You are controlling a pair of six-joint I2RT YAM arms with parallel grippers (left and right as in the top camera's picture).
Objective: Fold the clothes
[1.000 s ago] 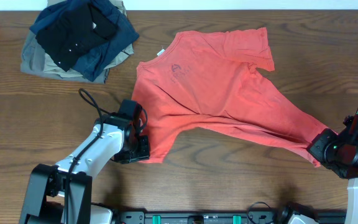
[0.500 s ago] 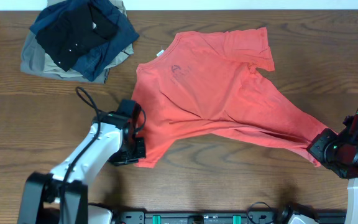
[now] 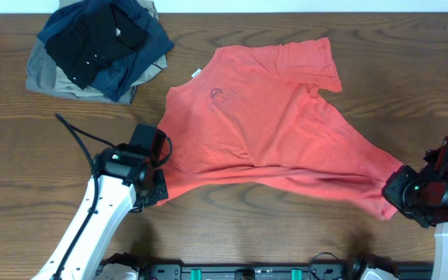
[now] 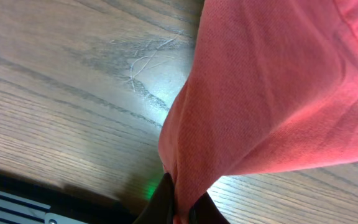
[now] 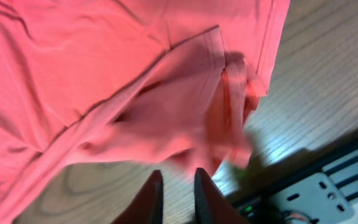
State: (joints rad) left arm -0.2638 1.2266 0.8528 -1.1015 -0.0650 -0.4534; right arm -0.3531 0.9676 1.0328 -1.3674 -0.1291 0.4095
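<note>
Overhead view: illumination is even and diffuse. The worktop grain is sharp, and shadows along the T-shirt edge are soft and short. Left wrist view: the fabric weave is in focus, the lower fold is shaded, and the left gripper reads nearly black. Right wrist view: soft overall, with smeared fabric above the right gripper and pale glare on the wood at right.
</note>
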